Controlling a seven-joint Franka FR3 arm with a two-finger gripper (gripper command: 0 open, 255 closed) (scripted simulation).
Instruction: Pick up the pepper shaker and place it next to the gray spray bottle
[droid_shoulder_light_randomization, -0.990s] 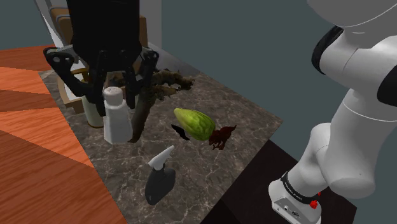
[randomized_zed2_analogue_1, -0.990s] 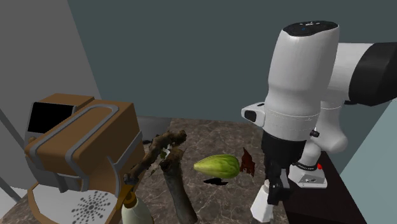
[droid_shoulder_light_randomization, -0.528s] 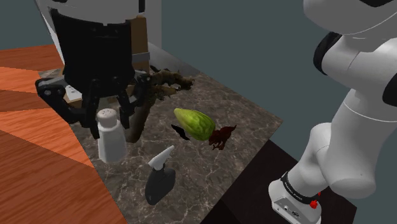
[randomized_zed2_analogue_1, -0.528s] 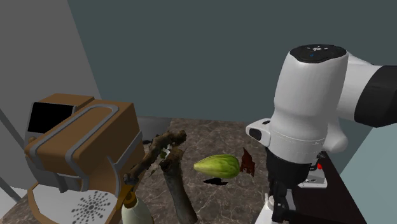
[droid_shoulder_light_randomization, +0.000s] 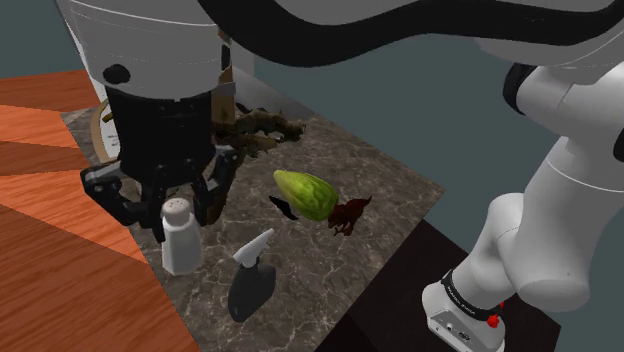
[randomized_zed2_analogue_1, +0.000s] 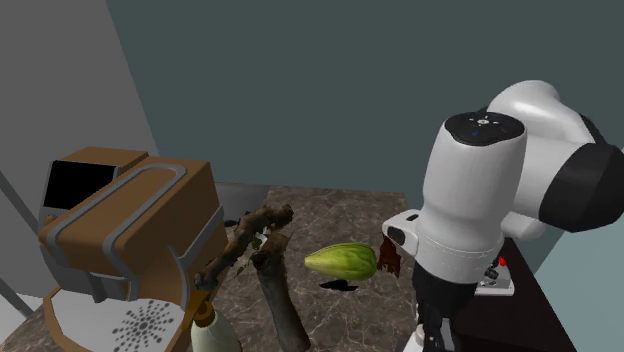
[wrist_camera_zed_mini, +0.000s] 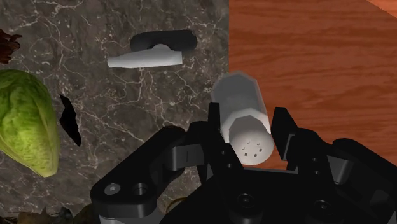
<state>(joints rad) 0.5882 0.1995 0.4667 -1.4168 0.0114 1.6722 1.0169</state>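
Observation:
The pepper shaker (droid_shoulder_light_randomization: 180, 245) is a white upright cylinder with a holed cap. My gripper (droid_shoulder_light_randomization: 178, 214) is shut on it just below the cap, over the marble table's edge nearest the wooden floor. In the wrist view the black fingers (wrist_camera_zed_mini: 216, 122) clasp the shaker (wrist_camera_zed_mini: 243, 114) from both sides. The gray spray bottle (droid_shoulder_light_randomization: 250, 281) stands upright on the marble, a short way to the shoulder view's right of the shaker; in the wrist view the bottle (wrist_camera_zed_mini: 153, 56) is just beyond the gripper (wrist_camera_zed_mini: 249, 127). I cannot tell whether the shaker's base touches the table.
A green fruit (droid_shoulder_light_randomization: 303, 192) and a dark red scrap (droid_shoulder_light_randomization: 350, 213) lie mid-table. A brown branch-like thing (randomized_zed2_analogue_1: 262, 250), a brown machine (randomized_zed2_analogue_1: 120, 225) and a pale bottle (randomized_zed2_analogue_1: 215, 335) crowd the table's far end. The marble table (droid_shoulder_light_randomization: 390, 190) borders orange wooden floor (droid_shoulder_light_randomization: 60, 290).
The gripper has carried the shaker from beside the pale bottle at the table's far end toward the spray bottle, lower in the shoulder view. The arm has moved lower over the table.

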